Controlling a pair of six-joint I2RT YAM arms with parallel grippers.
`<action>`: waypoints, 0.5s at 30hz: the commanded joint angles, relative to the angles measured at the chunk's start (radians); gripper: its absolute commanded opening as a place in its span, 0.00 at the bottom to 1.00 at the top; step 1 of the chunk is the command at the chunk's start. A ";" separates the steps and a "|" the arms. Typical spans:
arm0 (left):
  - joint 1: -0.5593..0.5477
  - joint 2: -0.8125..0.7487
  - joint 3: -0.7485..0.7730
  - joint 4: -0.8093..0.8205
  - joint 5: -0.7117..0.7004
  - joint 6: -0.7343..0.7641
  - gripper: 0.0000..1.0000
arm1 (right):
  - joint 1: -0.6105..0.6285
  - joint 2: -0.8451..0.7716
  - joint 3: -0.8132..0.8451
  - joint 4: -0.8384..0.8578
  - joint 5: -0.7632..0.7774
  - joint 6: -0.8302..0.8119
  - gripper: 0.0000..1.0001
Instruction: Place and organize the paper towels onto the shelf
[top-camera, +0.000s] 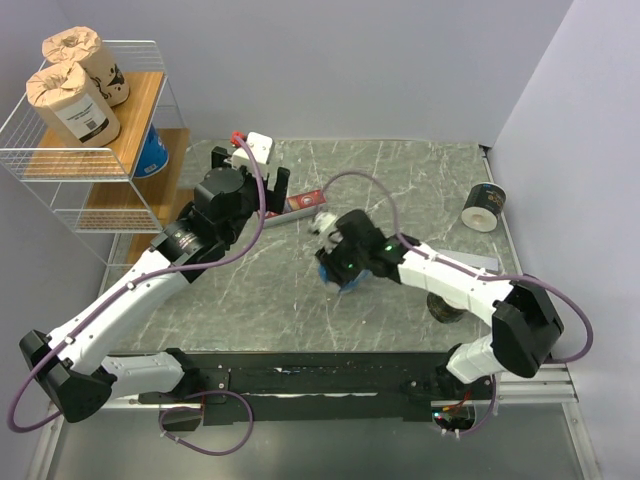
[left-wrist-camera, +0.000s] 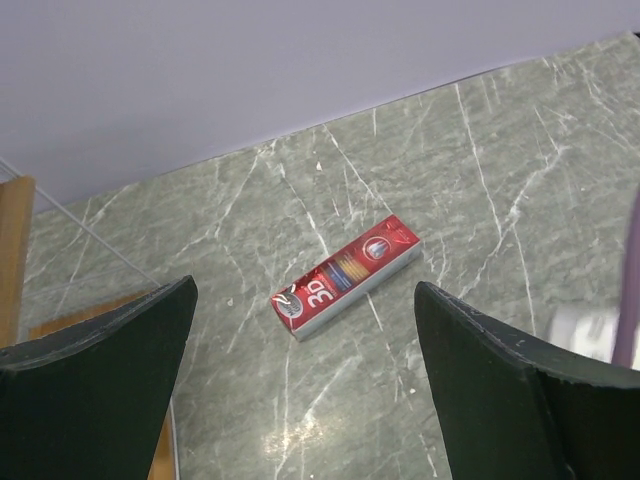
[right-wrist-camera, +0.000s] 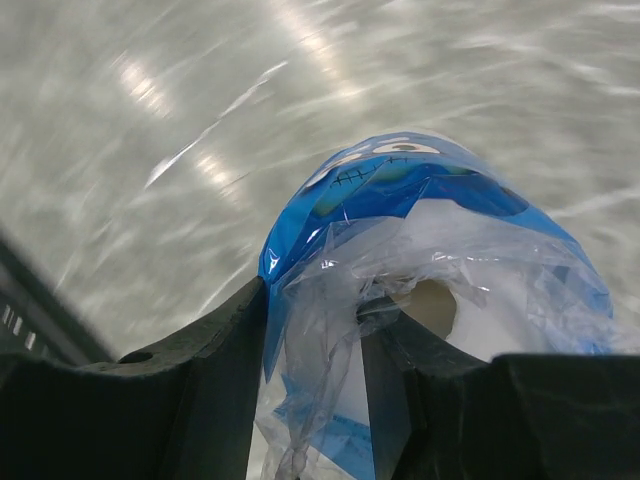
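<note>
Gripping a blue-and-white roll (right-wrist-camera: 400, 190) at the centre of the overhead view, the right hand (right-wrist-camera: 305, 350) is closed on it. In the right wrist view one black finger (right-wrist-camera: 215, 370) presses the outside of the crinkled clear wrapper while the other sits at the mouth of the hollow core, so the roll's wall is pinched between them. Whether the roll rests on the grey marbled bench (top-camera: 420, 180) or hangs just above it cannot be told, as the surface behind it is blurred. The left hand (left-wrist-camera: 305, 295) stands wide open and holds nothing. Its two dark fingers frame a flat red box (left-wrist-camera: 347, 275) that lies on the bench between them in the left wrist view, touching neither. The shelf (top-camera: 60, 170) fills the upper left of the overhead view. Two kraft-brown rolls (top-camera: 72, 100) stand upright side by side on its top wooden board, and a blue roll (top-camera: 152, 152) sits on the board one tier down. At the right of that view a dark roll (top-camera: 485, 205) lies on its side near the bench's edge, well apart from both hands, and a second dark roll (top-camera: 445, 308) shows partly under the right arm, lower right of centre.
</note>
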 joint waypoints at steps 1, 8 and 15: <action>-0.003 -0.010 0.000 0.050 -0.046 -0.052 0.97 | 0.115 0.010 0.078 -0.064 0.018 -0.098 0.40; -0.003 0.010 0.029 0.015 -0.018 -0.088 0.96 | 0.162 0.001 0.123 -0.074 0.045 -0.079 0.64; -0.004 -0.033 0.052 -0.114 0.193 -0.101 0.96 | 0.157 -0.243 0.117 -0.019 -0.050 -0.033 0.80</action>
